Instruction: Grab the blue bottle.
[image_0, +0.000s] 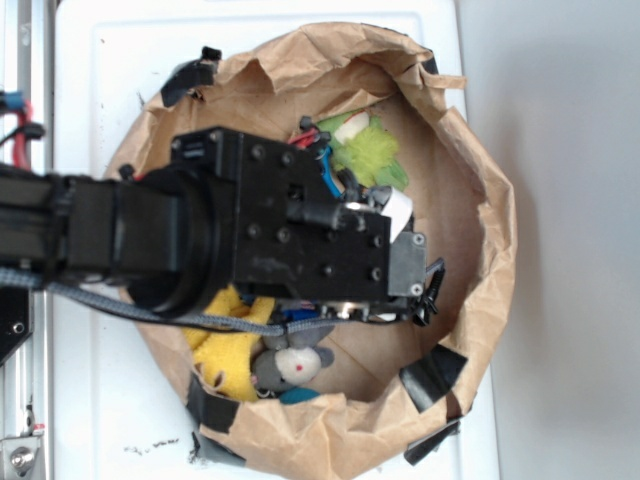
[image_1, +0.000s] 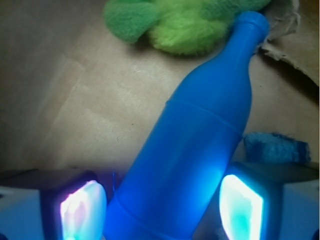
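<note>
Claw (image_1: 161, 202) lowered into the brown paper bag (image_0: 480, 200), pads spread apart on either side of the blue bottle (image_1: 195, 145), with no contact visible yet. Bottle lying tilted on the bag floor, wide base between the pads, narrow neck pointing ahead and to the right. Approach judged done; closing and lifting left to do. Smooth, glossy hard plastic, rounded, likely slippery. Fuzzy green plush (image_1: 175, 22) ahead by the neck; coarse blue sponge (image_1: 275, 147) just right; yellow plush (image_0: 232, 350) and grey plush (image_0: 290, 365) beside the arm
</note>
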